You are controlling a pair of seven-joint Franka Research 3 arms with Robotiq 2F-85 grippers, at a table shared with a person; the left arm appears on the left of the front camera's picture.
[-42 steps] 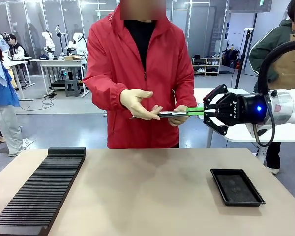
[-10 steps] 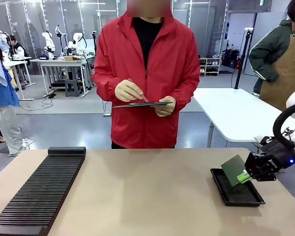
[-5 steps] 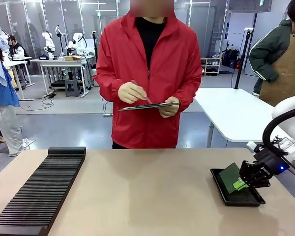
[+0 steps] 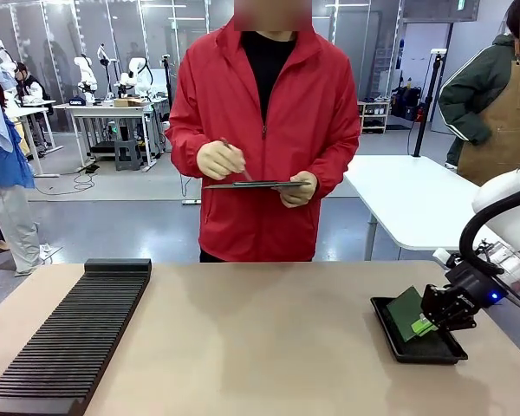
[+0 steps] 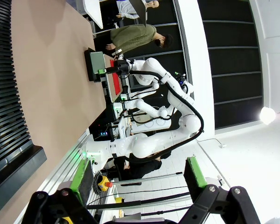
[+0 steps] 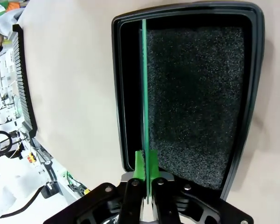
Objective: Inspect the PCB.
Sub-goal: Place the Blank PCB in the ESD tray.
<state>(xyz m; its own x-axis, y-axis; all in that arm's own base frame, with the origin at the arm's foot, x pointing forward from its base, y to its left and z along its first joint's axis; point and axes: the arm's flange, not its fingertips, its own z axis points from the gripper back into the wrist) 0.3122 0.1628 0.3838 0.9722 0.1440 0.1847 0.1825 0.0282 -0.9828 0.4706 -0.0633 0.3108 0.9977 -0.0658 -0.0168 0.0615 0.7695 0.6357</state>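
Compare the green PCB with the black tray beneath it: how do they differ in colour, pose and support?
The PCB is green; the tray is black with a speckled foam lining. The PCB stands tilted on edge over the tray, while the tray lies flat on the table. The PCB is pinched by the right end effector; the tray rests free. Both are rectangular.

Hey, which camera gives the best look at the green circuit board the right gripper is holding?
The front view: the PCB shows its flat face there, tilted over the black tray, pinched by the right gripper. The right wrist view sees it edge-on, a thin green line. The left wrist view shows it small and far off.
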